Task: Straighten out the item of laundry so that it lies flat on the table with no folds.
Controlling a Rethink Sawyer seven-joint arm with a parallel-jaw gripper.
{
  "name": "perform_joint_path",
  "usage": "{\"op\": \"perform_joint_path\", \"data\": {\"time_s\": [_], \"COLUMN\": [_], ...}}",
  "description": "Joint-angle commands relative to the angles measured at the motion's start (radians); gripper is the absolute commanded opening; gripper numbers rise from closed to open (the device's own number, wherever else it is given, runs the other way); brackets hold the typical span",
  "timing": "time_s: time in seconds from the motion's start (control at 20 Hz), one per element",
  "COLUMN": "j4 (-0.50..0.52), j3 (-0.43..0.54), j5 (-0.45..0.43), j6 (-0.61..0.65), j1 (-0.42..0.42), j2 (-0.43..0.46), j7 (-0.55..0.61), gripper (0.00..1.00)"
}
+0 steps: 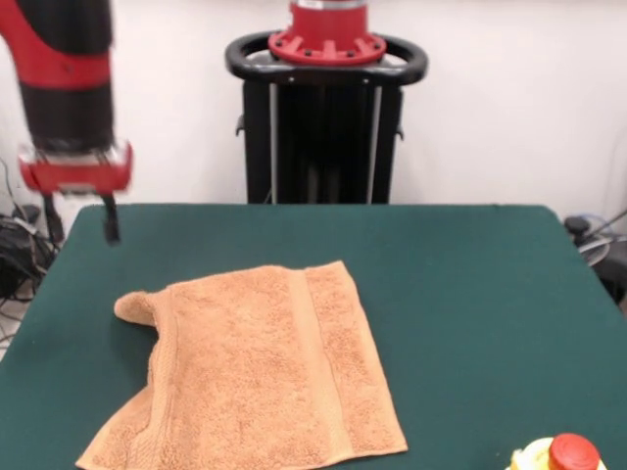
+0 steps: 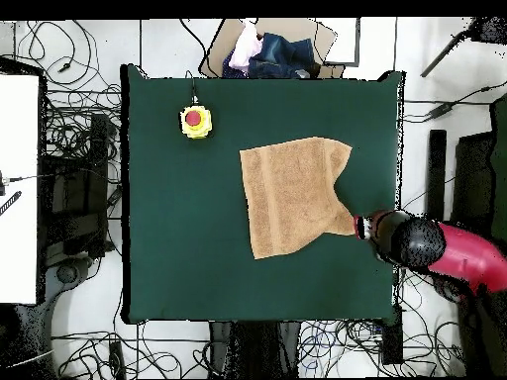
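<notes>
Towel [image 1: 257, 377] lies on counter [image 1: 470, 294], mostly spread but not flat: one corner is bunched into a small lump, and the edge below it runs ragged, prob. folded under.

Step in hand, as I read it: between pulls, w/ end effector [image 1: 111, 220] up off the cloth and repositioning. It holds nothing. It's open; two dark fingers show spread apart in front view.

Arm pose: wrist vertical, tip pointing down, hanging over the counter's edge strip. In overhead view the end effector [image 2: 363, 227] sits just beside the bunched corner, the rest of the towel spreading away from it.

Next move calls for: drop onto that lump, pinch, drag outward away from towel's centre to unfurl the fold. Risk: dragging the whole towel instead.
</notes>
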Motion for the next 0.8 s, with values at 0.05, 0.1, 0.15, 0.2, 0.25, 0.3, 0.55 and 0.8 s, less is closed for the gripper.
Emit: {"op": "perform_joint_path", "data": {"time_s": [0.05, 0.1, 0.15, 0.2, 0.25, 0.3, 0.55, 0.8], "j4": [-0.033, -0.053, -0.074, -0.098, -0.117, -0.136, -0.172, -0.064], "j3": [0.129, 0.128, 0.131, 0.128, 0.127, 0.124, 0.106, 0.077], "j5": [0.096, 0.106, 0.118, 0.115, 0.115, 0.105, 0.047, -0.030], "j6": [0.411, 0.467, 0.523, 0.578, 0.619, 0.657, 0.729, 0.575], "j1": [0.034, 0.042, 0.046, 0.057, 0.064, 0.075, 0.130, 0.178], "j2": [-0.283, -0.306, -0.325, -0.340, -0.353, -0.365, -0.412, -0.440], "j7": [-0.282, -0.285, -0.287, -0.296, -0.296, -0.304, -0.297, -0.278], "gripper": [1.00, 1.00, 1.00, 1.00, 1.00, 1.00, 1.00, 1.00]}}
